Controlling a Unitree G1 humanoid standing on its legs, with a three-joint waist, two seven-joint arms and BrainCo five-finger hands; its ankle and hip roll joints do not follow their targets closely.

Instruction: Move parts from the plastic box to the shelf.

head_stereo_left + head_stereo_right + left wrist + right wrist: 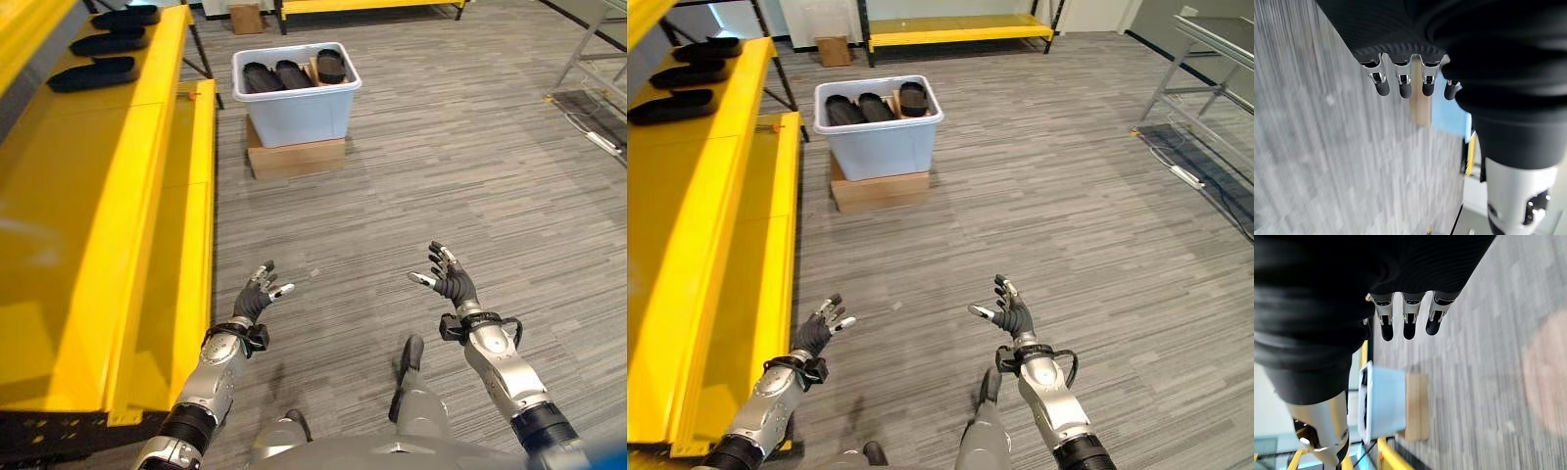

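Left eye view shows left hand point(257, 297) and right hand point(450, 277) open, holding nothing; dark parts point(277, 75) lie in the plastic box point(297, 106) well ahead; next, approach and grasp one for the shelf point(118, 186).

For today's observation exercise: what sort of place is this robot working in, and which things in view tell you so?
Probably a workshop or warehouse-style lab. A long yellow shelf holds black parts, a plastic box of more parts stands on a cardboard carton, and a metal rack stands at the side.
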